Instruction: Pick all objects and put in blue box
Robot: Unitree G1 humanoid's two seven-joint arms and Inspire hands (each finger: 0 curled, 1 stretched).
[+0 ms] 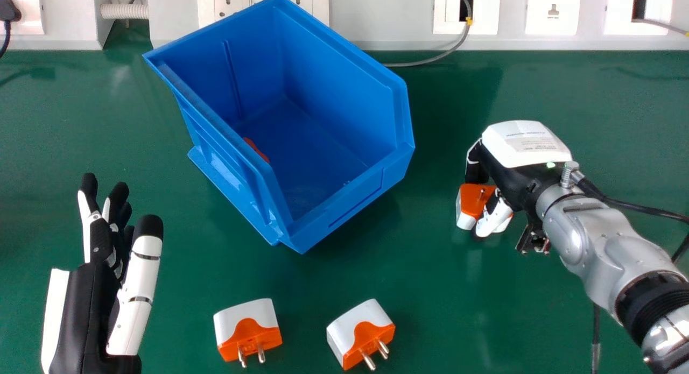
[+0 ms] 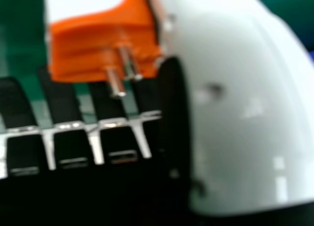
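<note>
One orange-white plug [image 2: 81, 56] (prongs [image 2: 116, 82] seemingly metallic)

Behind the green table [image 1: 538, 89], a pale wall panel [image 1: 401, 11] carries white sockets [image 1: 553, 11].

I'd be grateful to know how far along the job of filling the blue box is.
Partway, it seems. An orange piece shows inside the blue box, so at least one object looks done. The right hand has its fingers and thumb around an orange and white plug, which is not yet in the box. Two similar plugs on the table are left.
</note>
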